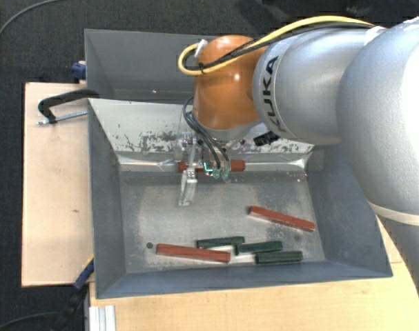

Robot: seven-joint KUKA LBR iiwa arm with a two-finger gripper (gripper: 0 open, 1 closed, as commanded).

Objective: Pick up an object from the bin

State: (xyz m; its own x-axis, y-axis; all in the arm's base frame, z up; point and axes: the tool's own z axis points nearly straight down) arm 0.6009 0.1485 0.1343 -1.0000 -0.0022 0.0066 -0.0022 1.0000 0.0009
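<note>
So my gripper [192,185] is down low at the back of the bin [102,205], right where the floor meets the back wall, and honestly I can't tell whether it's apart or together from this angle, the orange wrist cover blocks most of it. Just behind it a red stick [237,165] lies flat along the foot of that wall, poking out on both sides of the gripper, so I'd call this the reach-in step with nothing lifted yet. If that's the one to grab, the next move looks fiddly: it sits hard against the wall, so there's little room on the far side. Easier picks, I reckon, are out in the open: another red one [281,219] toward the right edge, a third [193,252] along the front edge, and green sticks [268,247] bunched beside it.
</note>
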